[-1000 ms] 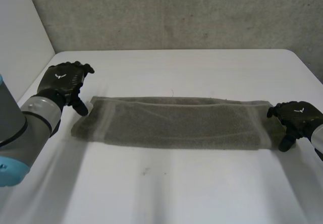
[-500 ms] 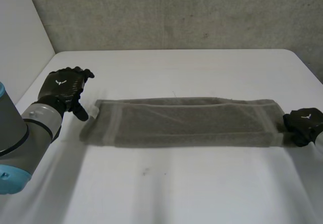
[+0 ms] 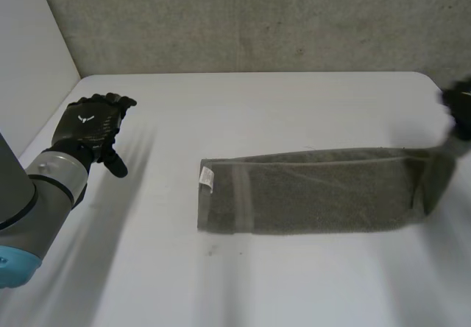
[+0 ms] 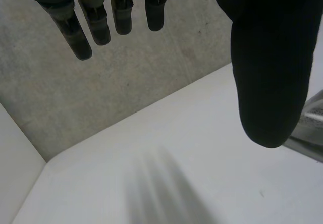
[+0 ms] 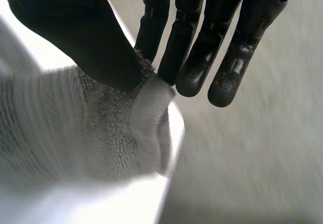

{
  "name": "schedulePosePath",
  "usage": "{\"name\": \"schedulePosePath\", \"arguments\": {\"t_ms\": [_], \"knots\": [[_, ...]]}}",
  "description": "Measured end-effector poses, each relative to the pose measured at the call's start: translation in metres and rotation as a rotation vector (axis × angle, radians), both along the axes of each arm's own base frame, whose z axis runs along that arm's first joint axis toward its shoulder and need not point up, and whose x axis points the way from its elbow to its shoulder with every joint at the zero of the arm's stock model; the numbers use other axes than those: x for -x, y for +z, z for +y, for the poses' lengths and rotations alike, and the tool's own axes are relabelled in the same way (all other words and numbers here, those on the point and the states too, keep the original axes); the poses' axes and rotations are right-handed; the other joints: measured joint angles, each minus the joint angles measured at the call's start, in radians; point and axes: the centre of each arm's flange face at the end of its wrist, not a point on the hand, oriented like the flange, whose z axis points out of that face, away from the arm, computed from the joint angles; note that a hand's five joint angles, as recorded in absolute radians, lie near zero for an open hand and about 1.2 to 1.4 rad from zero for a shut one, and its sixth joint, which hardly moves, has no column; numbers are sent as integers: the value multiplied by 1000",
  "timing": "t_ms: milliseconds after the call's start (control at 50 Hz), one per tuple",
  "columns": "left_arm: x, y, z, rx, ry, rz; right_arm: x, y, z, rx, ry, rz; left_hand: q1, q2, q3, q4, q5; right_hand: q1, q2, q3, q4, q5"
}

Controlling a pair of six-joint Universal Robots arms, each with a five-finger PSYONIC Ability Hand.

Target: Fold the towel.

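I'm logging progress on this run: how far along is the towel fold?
Done: the towel lies on the table as a long narrow strip, apparently folded lengthwise. In hand: the right hand pinches its right end between thumb and fingers, raised off the table. The left hand is open, apart from the towel. Left: carrying that end across to the other end.

Bare table (image 3: 158, 194) between left robot hand (image 3: 92, 124) and towel (image 3: 316, 191); wall (image 3: 257, 18) bounds far edge
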Motion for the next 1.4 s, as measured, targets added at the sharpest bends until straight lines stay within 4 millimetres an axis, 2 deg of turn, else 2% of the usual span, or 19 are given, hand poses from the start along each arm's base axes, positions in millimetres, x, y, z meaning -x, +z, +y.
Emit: {"name": "schedulePosePath", "arguments": {"t_ms": [40, 60, 100, 120, 200, 280, 400, 460, 500, 560, 600, 700, 720, 820, 940, 980, 1100, 1320, 1400], "knots": [[0, 3, 1, 9, 0, 3, -51, 8, 20, 35, 139, -17, -5, -8, -8, -7, -2, 0, 0, 0, 1, 0], [0, 4, 1, 10, 0, 4, -62, 9, 25, 40, 169, -20, -5, -9, -10, -8, -2, 0, 0, 0, 1, 0], [-1, 7, 2, 19, 0, 7, -110, 7, 51, 54, 312, -24, -6, -12, -10, -10, -4, 0, 0, 0, 2, 0], [-1, 7, 3, 21, 0, 7, -119, 5, 56, 56, 339, -24, -6, -12, -10, -10, -4, 0, 0, 0, 2, 0], [-1, 11, 4, 30, 0, 11, -191, -23, 109, 29, 569, -5, -10, -12, -10, -12, -4, 0, 0, 0, 2, 2], [-2, 11, 4, 33, 0, 12, -230, -59, 151, -32, 712, 26, -10, -12, -10, -12, -4, 0, 0, 0, 2, 2], [-1, 11, 4, 32, 0, 12, -250, -106, 188, -140, 812, 73, -10, -13, -10, -12, -4, 0, 0, 0, 2, 2], [-1, 11, 4, 31, -1, 12, -251, -116, 193, -169, 820, 83, -10, -13, -10, -12, -4, -105, -107, -112, -112, -95], [-1, 11, 4, 32, -2, 12, -249, -114, 193, -173, 811, 76, -10, -13, -10, -12, -4, -590, -636, -636, -638, -590], [1, 12, 5, 36, -6, 13, -245, -99, 187, -157, 784, 40, -10, -13, -10, -12, -4, -733, -924, -937, -934, -879], [1, 13, 5, 38, -7, 14, -243, -91, 183, -150, 770, 19, -10, -13, -10, -12, -4, -735, -938, -960, -952, -900], [6, 17, 4, 58, -22, 21, -211, -37, 147, -124, 626, -195, -10, -13, -10, -12, -4, -735, -945, -974, -958, -911], [6, 17, 4, 58, -22, 21, -211, -37, 147, -124, 626, -195, -10, -13, -10, -12, -4, -735, -945, -974, -958, -911], [21, 26, 8, 98, -68, 35, -166, -14, 118, -177, 460, -381, -10, -13, -10, -12, -4, -735, -945, -974, -958, -912], [60, 21, 16, 103, -174, 37, -113, -27, 99, -320, 290, -459, -8, -7, -7, -8, -4, -735, -945, -974, -958, -914], [64, 20, 16, 101, -186, 36, -107, -30, 97, -339, 275, -464, -7, -6, -6, -8, -4, -735, -945, -974, -958, -915], [111, -8, 20, 54, -269, 11, -63, -60, 91, -459, 198, -489, -7, 5, 6, 4, -4, -735, -945, -974, -958, -915], [157, -49, 21, -31, -306, -39, -38, -84, 87, -439, 169, -467, 0, 11, 12, 11, -2, -729, -938, -952, -947, -902], [167, -63, 20, -56, -320, -56, -37, -89, 89, -422, 176, -446, 0, 12, 12, 11, -2, -575, -738, -750, -755, -726]]}}
